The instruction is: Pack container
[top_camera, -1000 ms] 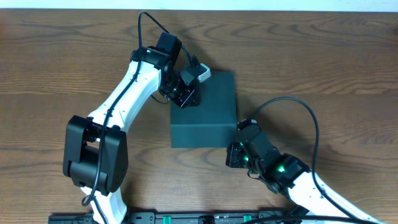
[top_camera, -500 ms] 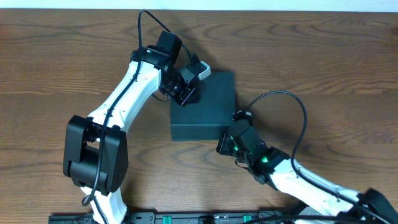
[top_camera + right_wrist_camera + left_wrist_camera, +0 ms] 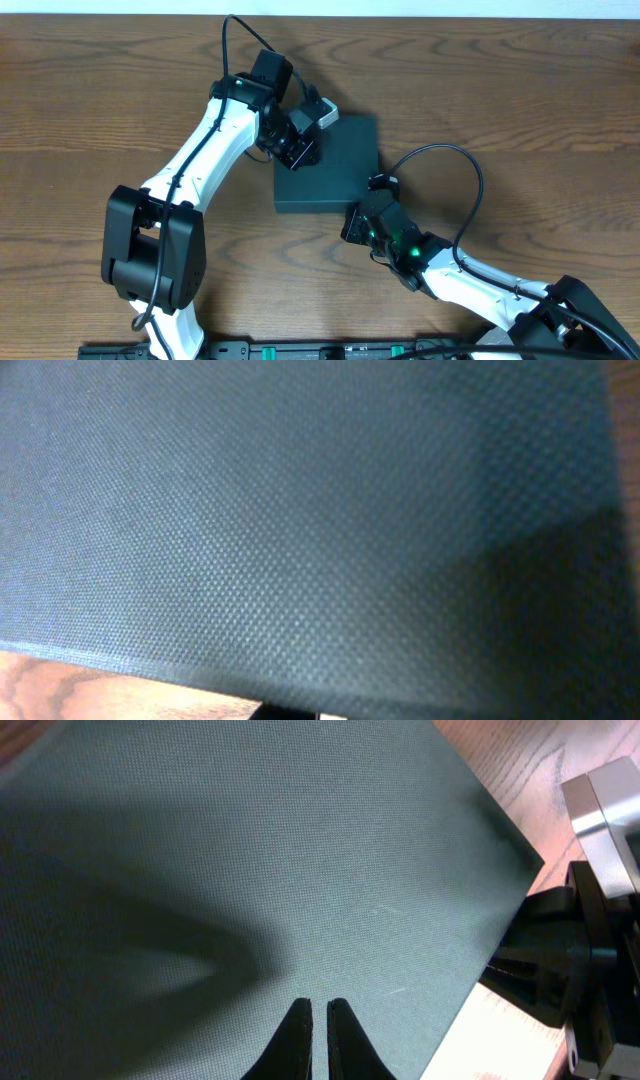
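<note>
While the clenched left gripper [image 3: 303, 152] is pressing on the matte teal-black square cardboard container [image 3: 340, 170], the clenched right gripper [image 3: 354, 222] is closing in on its near edge, probably sealing it.

No text, label, brand, number or sign can be read in any of the views. The container [image 3: 340, 165] has a plain matte face directly under the left gripper [image 3: 319, 1010], with only a fine grain and no print on it. Much nearer than both grippers, a dark strip [image 3: 300, 351] carries some small green marks, but they are too small to read.
</note>
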Tool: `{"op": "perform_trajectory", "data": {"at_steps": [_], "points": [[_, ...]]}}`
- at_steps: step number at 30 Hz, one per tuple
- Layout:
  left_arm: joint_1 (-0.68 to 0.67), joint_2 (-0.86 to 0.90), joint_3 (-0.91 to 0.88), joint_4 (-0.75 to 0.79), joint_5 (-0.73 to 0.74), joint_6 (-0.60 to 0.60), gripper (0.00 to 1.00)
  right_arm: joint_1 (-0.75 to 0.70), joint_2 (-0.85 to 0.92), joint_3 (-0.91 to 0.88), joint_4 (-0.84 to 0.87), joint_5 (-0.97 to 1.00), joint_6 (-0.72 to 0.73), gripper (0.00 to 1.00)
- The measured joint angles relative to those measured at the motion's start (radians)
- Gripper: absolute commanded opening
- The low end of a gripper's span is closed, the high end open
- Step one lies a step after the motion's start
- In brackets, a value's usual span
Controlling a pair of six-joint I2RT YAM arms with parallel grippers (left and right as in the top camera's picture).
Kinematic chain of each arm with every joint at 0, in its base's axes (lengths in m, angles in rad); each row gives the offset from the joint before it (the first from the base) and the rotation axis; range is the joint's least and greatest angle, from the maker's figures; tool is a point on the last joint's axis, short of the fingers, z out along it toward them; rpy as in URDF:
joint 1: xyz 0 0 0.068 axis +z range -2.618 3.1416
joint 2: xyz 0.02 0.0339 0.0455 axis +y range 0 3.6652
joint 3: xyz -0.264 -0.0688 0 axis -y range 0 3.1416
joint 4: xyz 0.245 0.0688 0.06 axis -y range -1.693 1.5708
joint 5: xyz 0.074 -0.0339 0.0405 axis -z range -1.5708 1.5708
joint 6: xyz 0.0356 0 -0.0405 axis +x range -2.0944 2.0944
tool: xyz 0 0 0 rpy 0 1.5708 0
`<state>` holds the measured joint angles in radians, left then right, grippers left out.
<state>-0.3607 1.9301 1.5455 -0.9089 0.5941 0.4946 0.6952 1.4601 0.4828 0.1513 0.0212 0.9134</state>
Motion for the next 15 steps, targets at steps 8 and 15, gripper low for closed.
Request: {"op": "perform_trajectory", "data": {"at_steps": [8,15], "points": [[0.000,-0.017,-0.002,-0.127,-0.003,-0.023,0.06,0.000,-0.091,-0.001,-0.123,-0.139,-0.015,0.01],[0.000,-0.236,-0.006,-0.252,-0.006,-0.027,0.06,0.000,-0.449,0.001,-0.360,-0.166,-0.048,0.01]]}}
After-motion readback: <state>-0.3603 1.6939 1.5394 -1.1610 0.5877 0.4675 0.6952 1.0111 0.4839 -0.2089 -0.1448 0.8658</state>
